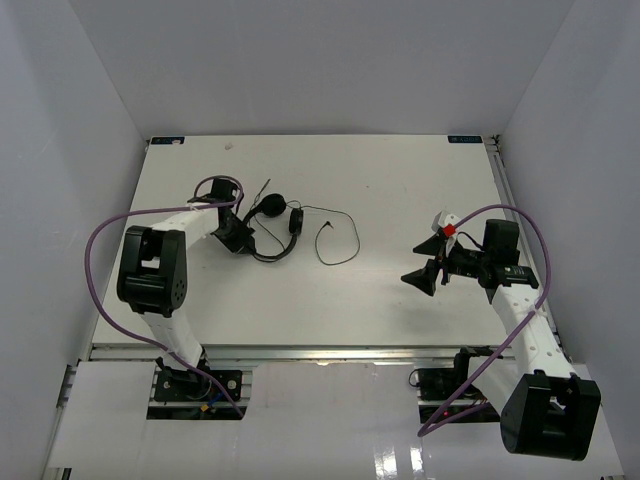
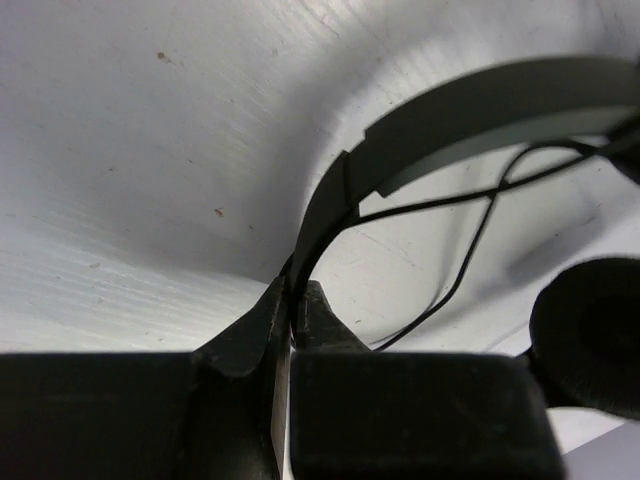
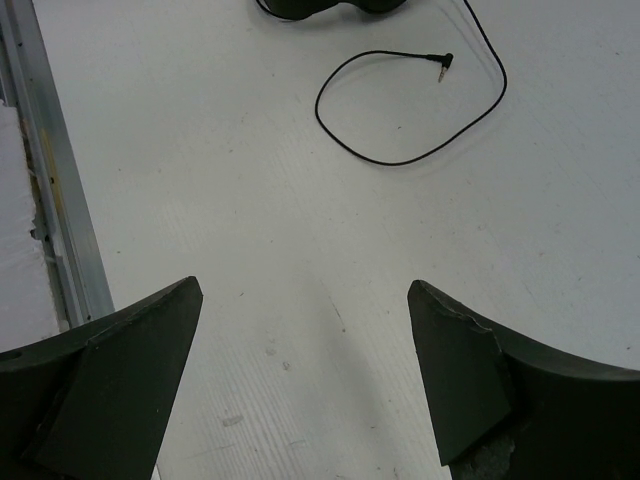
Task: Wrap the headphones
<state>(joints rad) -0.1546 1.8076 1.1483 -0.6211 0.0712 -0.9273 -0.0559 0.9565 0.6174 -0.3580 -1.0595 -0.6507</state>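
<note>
The left gripper [image 2: 292, 305] pinches the headphones [image 2: 480, 115] by their headband — the right gripper [image 3: 305, 290], fingers spread wide, hangs well right of them.

The right wrist view's top edge cuts off most of the headphones [image 3: 297, 8].

The table [image 1: 400, 180] is plain white, faintly speckled. At ten o'clock on it the headphones [image 1: 270, 206] and their cord [image 3: 395, 163] are black throughout. The arms [image 1: 525, 330] are white with black joints, trailed by purple cables [image 1: 95, 240]. At three o'clock the black right gripper [image 1: 424, 262] carries a red spot [image 1: 451, 230]. The walls [image 1: 320, 60] are pale grey.
</note>
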